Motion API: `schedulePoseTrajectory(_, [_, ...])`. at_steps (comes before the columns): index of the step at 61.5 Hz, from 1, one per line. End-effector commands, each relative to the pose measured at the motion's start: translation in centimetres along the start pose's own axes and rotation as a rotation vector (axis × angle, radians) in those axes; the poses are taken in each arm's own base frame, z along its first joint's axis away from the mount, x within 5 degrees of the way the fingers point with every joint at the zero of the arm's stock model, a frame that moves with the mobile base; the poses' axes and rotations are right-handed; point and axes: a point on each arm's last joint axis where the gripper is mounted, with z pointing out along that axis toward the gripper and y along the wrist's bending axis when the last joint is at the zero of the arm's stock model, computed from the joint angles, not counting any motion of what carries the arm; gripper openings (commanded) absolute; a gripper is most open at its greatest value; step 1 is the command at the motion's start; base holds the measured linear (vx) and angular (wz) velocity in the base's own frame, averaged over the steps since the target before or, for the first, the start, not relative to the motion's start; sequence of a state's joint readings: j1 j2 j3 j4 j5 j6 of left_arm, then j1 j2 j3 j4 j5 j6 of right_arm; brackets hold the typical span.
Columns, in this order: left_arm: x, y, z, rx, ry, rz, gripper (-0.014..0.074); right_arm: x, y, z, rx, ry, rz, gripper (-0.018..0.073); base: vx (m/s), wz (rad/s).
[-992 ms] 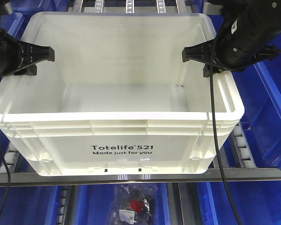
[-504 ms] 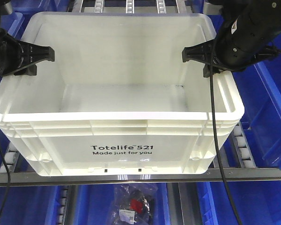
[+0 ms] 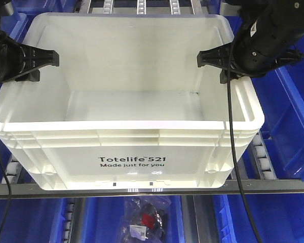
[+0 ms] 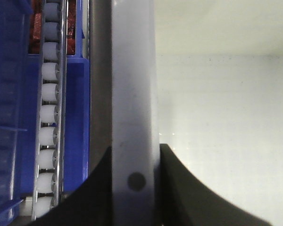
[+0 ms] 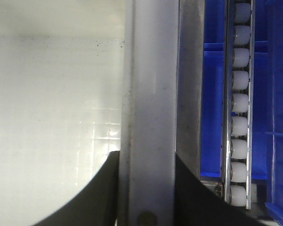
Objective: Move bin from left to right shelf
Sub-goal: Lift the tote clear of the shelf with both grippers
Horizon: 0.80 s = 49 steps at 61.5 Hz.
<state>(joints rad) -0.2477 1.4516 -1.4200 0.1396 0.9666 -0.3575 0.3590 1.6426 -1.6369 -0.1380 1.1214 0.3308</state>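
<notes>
Two grippers clamp one bin. At far left a blue bin [image 3: 17, 23] lies beside the lane. The left gripper [image 3: 44, 67] pinches the left wall of the white bin [image 3: 131, 116], one finger inside and one outside. In the left wrist view both fingers press the rim, with the roller track [image 4: 49, 122] just beside it. The bin is held upright in the air, its Totelife 521 print facing the camera and its bottom front edge at the metal rail [image 3: 273, 188]. A clear bag of parts [image 3: 144, 220] lies below. The right gripper [image 3: 213, 68] pinches the right wall the same way. More blue bins [image 3: 289, 111] stand at right.
</notes>
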Motion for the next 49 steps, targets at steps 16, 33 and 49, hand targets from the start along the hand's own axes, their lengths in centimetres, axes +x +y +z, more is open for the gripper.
schedulePoseTrajectory(16, [-1.71,0.46,-3.38,0.006,-0.196,0.008,-0.0007,-1.21,-1.25,-3.55,0.038,-0.171,-0.015,0.0008,-0.04,0.0])
schedulePoseTrajectory(33, [-1.71,0.46,-3.38,0.006,-0.196,0.008,-0.0007,-1.21,-1.25,-3.55,0.038,-0.171,-0.015,0.0008,-0.05,-0.09])
schedulePoseTrajectory(49, [-1.71,0.46,-3.38,0.006,-0.196,0.008,-0.0007,-1.21,-1.25,-3.55,0.038,-0.171,-0.015,0.0008,-0.05,-0.16])
